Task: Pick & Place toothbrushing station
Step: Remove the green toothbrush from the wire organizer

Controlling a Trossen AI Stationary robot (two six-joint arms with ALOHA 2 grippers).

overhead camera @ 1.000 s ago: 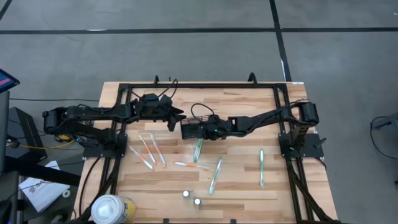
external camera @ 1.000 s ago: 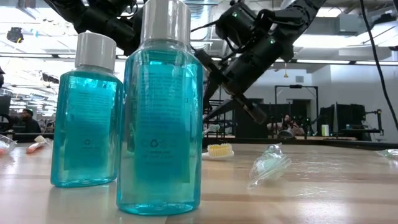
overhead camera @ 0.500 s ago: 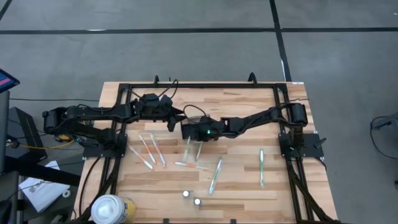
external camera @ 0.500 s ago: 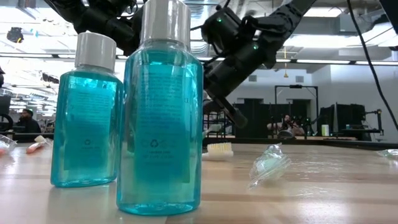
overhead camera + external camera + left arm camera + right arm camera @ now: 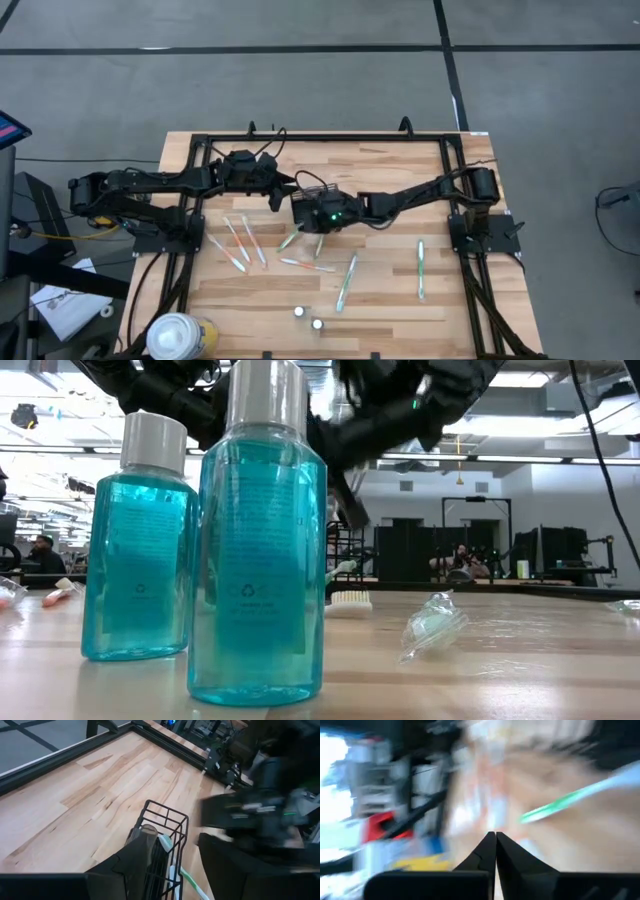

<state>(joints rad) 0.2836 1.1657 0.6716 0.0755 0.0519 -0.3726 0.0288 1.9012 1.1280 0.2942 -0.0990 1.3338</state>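
- Your left gripper (image 5: pixel 165 870) has its jaws part open above the wire holder (image 5: pixel 162 827).
- Your right gripper (image 5: pixel 495 840) shows its fingertips pressed together; a green-and-white toothbrush (image 5: pixel 570 797) lies just beyond them, ungrasped.
- The holder is black open mesh, with one toothbrush resting inside.

Two blue mouthwash bottles (image 5: pixel 256 550) with white caps stand close together at the near table edge. A white-and-yellow round container (image 5: pixel 178 336) sits at one corner, perhaps wipes.
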